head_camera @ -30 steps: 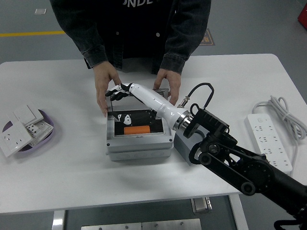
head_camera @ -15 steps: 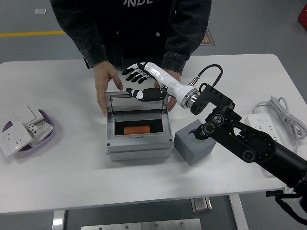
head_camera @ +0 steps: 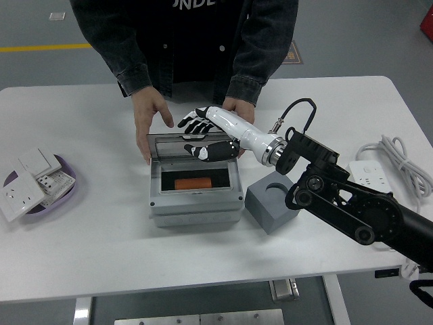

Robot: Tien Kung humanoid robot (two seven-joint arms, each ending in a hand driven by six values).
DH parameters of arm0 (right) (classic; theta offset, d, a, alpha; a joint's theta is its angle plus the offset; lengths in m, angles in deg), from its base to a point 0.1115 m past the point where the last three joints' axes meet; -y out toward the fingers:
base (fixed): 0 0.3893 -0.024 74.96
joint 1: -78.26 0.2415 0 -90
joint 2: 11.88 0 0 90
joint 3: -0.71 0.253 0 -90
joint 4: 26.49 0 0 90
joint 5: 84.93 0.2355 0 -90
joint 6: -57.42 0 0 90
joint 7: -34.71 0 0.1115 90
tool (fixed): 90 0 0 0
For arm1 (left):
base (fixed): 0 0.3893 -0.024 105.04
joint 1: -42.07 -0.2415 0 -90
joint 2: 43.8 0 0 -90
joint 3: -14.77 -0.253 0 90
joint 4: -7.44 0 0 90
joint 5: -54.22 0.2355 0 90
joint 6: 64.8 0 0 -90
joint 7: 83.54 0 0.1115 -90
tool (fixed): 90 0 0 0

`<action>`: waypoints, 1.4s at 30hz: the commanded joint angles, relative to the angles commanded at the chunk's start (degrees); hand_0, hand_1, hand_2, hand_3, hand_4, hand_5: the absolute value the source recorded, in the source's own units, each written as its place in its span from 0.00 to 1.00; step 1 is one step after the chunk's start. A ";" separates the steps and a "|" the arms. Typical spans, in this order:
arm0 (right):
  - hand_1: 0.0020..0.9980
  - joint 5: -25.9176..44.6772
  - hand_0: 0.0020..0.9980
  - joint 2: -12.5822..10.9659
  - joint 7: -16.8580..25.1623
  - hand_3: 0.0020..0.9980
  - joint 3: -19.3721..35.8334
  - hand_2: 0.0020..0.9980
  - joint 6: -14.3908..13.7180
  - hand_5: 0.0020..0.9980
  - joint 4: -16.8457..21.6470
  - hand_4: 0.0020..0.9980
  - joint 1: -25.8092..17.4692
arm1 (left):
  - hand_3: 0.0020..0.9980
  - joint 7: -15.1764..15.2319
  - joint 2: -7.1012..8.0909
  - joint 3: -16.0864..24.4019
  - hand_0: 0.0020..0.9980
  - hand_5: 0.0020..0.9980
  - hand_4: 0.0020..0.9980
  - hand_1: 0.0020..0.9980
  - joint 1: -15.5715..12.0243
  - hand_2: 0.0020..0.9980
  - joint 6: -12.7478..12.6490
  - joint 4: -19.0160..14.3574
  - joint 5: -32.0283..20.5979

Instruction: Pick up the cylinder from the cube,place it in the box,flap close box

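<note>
The orange cylinder [head_camera: 194, 183] lies inside the grey box [head_camera: 196, 203] at the table's middle. The box's clear flap [head_camera: 186, 143] stands tilted up at the back edge. My right hand [head_camera: 201, 135] is open, fingers spread, against the flap from behind and above. The grey cube [head_camera: 272, 202] with its round socket stands empty just right of the box. A person at the far side holds the box's back corners, one hand [head_camera: 150, 118] on the left and the other hand [head_camera: 237, 108] on the right. My left arm is out of view.
A purple dish [head_camera: 67, 191] with white wall sockets sits at the left edge. A white power strip [head_camera: 377, 196] with its cable lies at the right. My right forearm [head_camera: 352, 210] crosses above the cube.
My right hand moved back from over the box's opening, swung behind the flap, and now presses it a little lower toward the front. The cube's socket is now uncovered.
</note>
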 joint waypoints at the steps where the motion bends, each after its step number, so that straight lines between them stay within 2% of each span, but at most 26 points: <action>1: 0.62 0.23 0.62 -0.64 -0.09 0.69 -0.40 0.65 -0.03 0.22 0.74 0.65 -0.31 | 0.63 0.05 0.01 -0.07 0.63 0.32 0.72 0.66 0.01 0.57 0.00 0.00 -0.10; 5: 0.62 0.67 0.61 -3.39 -1.03 0.69 -1.55 0.65 -0.44 0.22 4.17 0.65 -2.02 | 0.63 0.22 0.06 -0.27 0.63 0.32 0.71 0.66 -0.02 0.57 -0.02 0.00 -0.43; 9: 0.62 1.52 0.61 -4.80 -1.71 0.69 -2.04 0.65 -0.96 0.22 6.47 0.65 -3.71 | 0.63 0.35 0.12 -0.65 0.63 0.32 0.71 0.66 -0.13 0.57 -0.03 0.00 -0.83; 16: 0.61 8.17 0.60 -4.49 -0.56 0.69 -3.22 0.65 0.21 0.23 5.54 0.64 -5.88 | 0.63 0.45 0.12 -0.90 0.63 0.31 0.71 0.66 -0.03 0.57 -0.02 0.00 -1.04; 17: 0.61 8.66 0.59 -4.45 -0.44 0.69 -3.06 0.65 0.25 0.26 5.43 0.52 -6.19 | 0.63 0.47 0.12 -0.90 0.63 0.31 0.71 0.66 0.00 0.57 -0.02 0.00 -1.06; 20: 0.61 8.40 0.59 -4.70 -0.33 0.69 -1.39 0.65 0.18 0.26 5.64 0.52 -7.17 | 0.63 0.45 0.12 -0.85 0.63 0.31 0.71 0.66 -0.03 0.57 -0.04 0.00 -1.05; 22: 0.61 7.61 0.59 -5.12 -0.38 0.69 0.63 0.65 0.05 0.26 6.10 0.52 -7.97 | 0.63 0.42 0.12 -0.85 0.63 0.31 0.71 0.66 -0.09 0.57 -0.05 0.00 -1.10; 23: 0.61 7.01 0.59 -5.39 -0.40 0.70 1.73 0.65 -0.11 0.33 6.48 0.50 -8.54 | 0.63 0.39 0.12 -0.82 0.63 0.31 0.71 0.66 -0.13 0.57 -0.06 0.00 -1.10; 28: 0.61 3.84 0.59 -6.24 0.36 0.70 8.98 0.65 -1.69 0.33 9.00 0.50 -13.05 | 0.63 0.31 0.15 -0.81 0.63 0.31 0.71 0.66 -0.36 0.57 -0.11 0.00 -1.29; 29: 0.61 3.17 0.59 -6.11 0.66 0.69 10.84 0.65 -2.11 0.28 9.44 0.56 -14.19 | 0.63 0.31 0.14 -0.83 0.63 0.31 0.71 0.66 -0.41 0.57 -0.12 0.00 -1.34; 30: 0.61 2.61 0.59 -5.89 0.98 0.69 12.55 0.65 -2.52 0.28 9.76 0.56 -15.24 | 0.63 0.32 0.12 -0.87 0.63 0.31 0.71 0.66 -0.44 0.57 -0.13 0.00 -1.40; 33: 0.61 1.32 0.59 -4.19 2.41 0.69 18.66 0.65 -3.96 0.28 10.25 0.56 -19.02 | 0.63 0.32 0.00 -1.05 0.63 0.31 0.71 0.66 -0.61 0.57 -0.15 0.00 -1.72; 37: 0.61 3.00 0.59 -1.04 5.61 0.69 26.29 0.65 -5.30 0.27 9.80 0.57 -23.81 | 0.63 0.33 -0.14 -1.42 0.63 0.31 0.71 0.66 -0.93 0.57 -0.19 0.00 -2.25; 42: 0.60 9.84 0.57 2.43 11.64 0.68 36.19 0.64 -4.20 0.27 7.94 0.57 -29.87 | 0.63 0.31 -0.09 -1.92 0.63 0.30 0.71 0.66 -1.38 0.57 -0.28 0.00 -3.09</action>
